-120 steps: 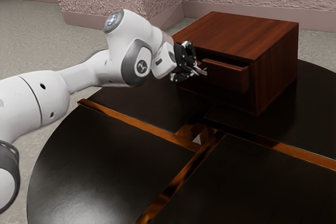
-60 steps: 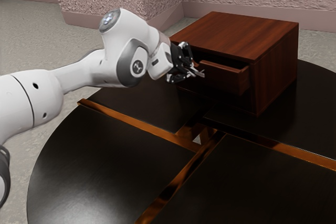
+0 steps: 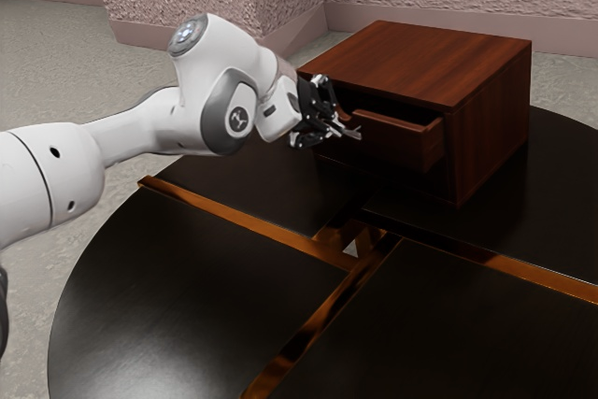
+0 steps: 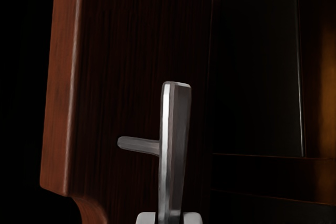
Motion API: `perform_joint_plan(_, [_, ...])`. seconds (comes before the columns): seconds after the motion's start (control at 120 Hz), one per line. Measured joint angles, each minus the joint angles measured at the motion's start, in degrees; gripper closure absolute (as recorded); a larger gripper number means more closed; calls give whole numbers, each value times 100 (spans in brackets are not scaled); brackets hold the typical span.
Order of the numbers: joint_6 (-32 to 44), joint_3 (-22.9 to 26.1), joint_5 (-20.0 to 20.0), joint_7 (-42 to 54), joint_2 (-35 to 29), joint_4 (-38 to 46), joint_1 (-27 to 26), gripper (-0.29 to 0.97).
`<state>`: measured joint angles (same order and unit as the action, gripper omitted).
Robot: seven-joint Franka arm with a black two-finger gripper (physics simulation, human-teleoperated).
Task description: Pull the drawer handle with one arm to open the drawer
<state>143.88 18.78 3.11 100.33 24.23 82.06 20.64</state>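
The pull is in hand. The end effector is clamped on the handle, and the drawer stands partly out of the cabinet on the table's far side. The next move calls for a straight draw toward the exterior view's left with a firm grip.

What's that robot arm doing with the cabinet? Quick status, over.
Gripper shut on the drawer handle. Drawer partly pulled out of the wooden cabinet. Nothing seen in its way on the table.

Dark-wood drawer partly open, jutting from its cabinet near the table's far edge; grey metal bar handle on front.
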Motion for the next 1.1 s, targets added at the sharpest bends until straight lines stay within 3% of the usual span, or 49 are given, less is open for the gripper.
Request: perform_joint_plan(1.1, [-1, -121, -1, -101, -653, 829, 153, 72])
